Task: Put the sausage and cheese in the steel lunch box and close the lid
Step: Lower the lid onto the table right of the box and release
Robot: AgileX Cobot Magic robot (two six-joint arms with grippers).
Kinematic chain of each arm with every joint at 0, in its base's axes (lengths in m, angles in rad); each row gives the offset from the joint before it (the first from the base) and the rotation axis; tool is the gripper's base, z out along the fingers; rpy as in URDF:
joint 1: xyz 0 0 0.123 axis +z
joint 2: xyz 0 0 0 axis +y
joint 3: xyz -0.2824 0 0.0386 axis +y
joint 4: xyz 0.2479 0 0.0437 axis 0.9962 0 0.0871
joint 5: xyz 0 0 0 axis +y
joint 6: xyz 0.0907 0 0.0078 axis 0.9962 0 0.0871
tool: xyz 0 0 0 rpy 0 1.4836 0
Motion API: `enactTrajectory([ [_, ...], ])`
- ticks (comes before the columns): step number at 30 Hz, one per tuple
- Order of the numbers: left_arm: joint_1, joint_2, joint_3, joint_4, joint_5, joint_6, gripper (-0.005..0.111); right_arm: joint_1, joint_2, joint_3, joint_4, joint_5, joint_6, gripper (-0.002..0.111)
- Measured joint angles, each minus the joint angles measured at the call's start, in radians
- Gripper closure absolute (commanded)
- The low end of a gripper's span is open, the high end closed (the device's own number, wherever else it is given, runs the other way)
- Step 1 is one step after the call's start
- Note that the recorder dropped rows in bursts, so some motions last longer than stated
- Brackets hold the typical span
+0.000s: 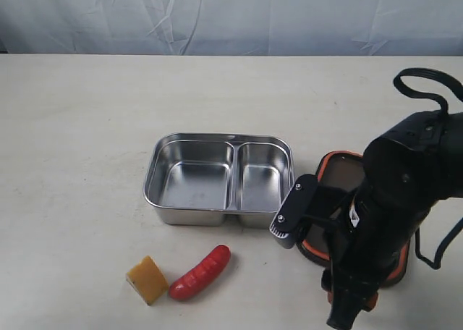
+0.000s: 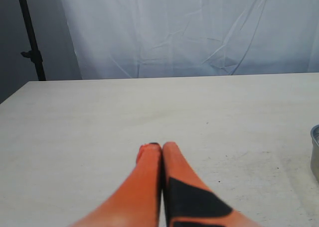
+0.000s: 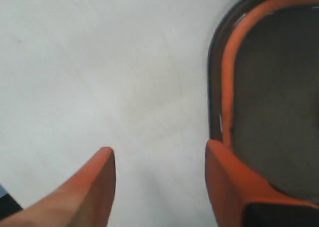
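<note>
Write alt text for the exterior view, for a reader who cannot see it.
An empty two-compartment steel lunch box sits on a pale table, with a yellow cheese wedge and a red sausage lying side by side nearer the camera. At right, a black robot arm hangs over the dark, orange-rimmed lid, which lies beside the box.

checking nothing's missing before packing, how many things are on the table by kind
Toy food: 2 (glossy red curved sausage, yellow-orange cheese wedge)
Containers: 1 (shiny two-compartment steel lunch box)
Lids: 1 (dark translucent orange-rimmed lid)
Total: 4
</note>
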Motion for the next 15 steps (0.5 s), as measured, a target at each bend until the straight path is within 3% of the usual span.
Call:
enactTrajectory([
  [15, 0.000, 0.000, 0.000, 0.000, 0.000, 0.000, 0.106, 0.000, -0.049, -0.026, 0.012, 0.044, 0.006, 0.050],
])
